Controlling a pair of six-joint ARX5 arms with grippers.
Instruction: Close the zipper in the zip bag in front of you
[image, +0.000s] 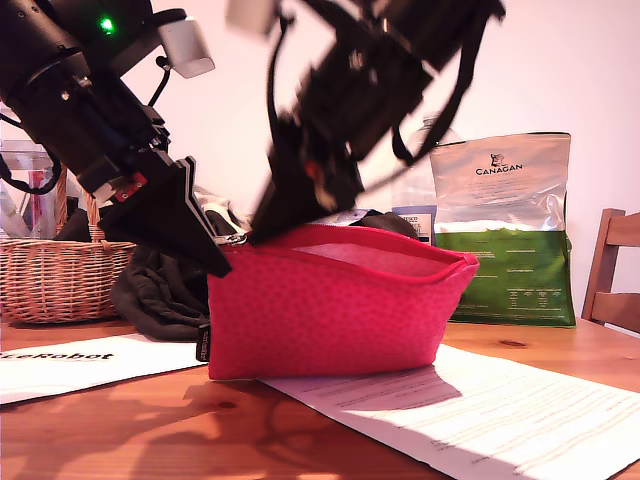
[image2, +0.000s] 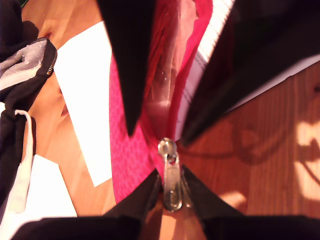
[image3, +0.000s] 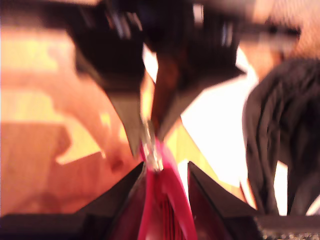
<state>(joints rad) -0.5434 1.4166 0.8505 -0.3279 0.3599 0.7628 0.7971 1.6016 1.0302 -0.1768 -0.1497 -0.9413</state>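
Note:
The red-pink zip bag (image: 330, 320) stands upright on the wooden table (image: 150, 430), its top gaping open toward the exterior view's right. The zipper (image: 350, 232) runs along the top rim. Its silver pull tab (image: 236, 238) (image2: 171, 187) sits at the end on the exterior view's left. My first gripper (image: 226, 245) (image2: 171, 185) is shut on that pull tab. My second gripper (image: 262, 232) (image3: 165, 167) is blurred and straddles the rim just beside the pull. Its fingers (image2: 131, 90) stand apart, and the bag's mouth is unsqueezed between them.
Black clothing (image: 160, 290) lies behind the bag, with a wicker basket (image: 50, 280) at the exterior view's left. A green-and-silver Canagan bag (image: 505, 230) and a wooden chair (image: 615, 270) stand at its right. Printed paper sheets (image: 480, 410) lie under and around the bag.

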